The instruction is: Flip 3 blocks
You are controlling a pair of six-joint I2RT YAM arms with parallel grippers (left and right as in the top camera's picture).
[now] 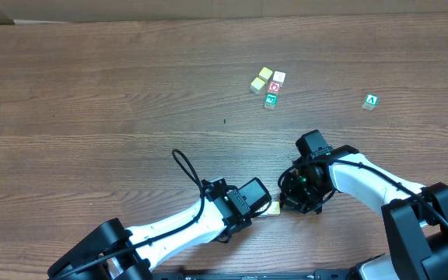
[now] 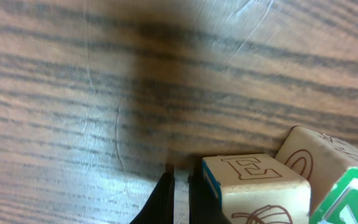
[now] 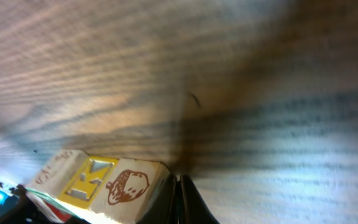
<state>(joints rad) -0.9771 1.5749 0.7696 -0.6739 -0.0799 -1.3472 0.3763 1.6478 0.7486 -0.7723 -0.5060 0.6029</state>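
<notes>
— Overhead?
— The left gripper (image 1: 264, 204) and right gripper (image 1: 292, 201) are seen close together, low on the table (image 1: 92, 93), with a pale block (image 1: 273, 208) glimpsed between them. Farther out, three blocks (image 1: 274, 87) are lined beside two yellow-topped cubes (image 1: 261, 79); a green A cube (image 1: 371, 101) is set apart.
— Left wrist?
— Jaws are shut, empty, just beside the E block (image 2: 253, 186); a tan block (image 2: 322, 158) with a green-lettered face is crowded at its right.
— Right wrist?
— Jaws are closed on nothing; the K block (image 3: 104, 180) is seen leftward.
</notes>
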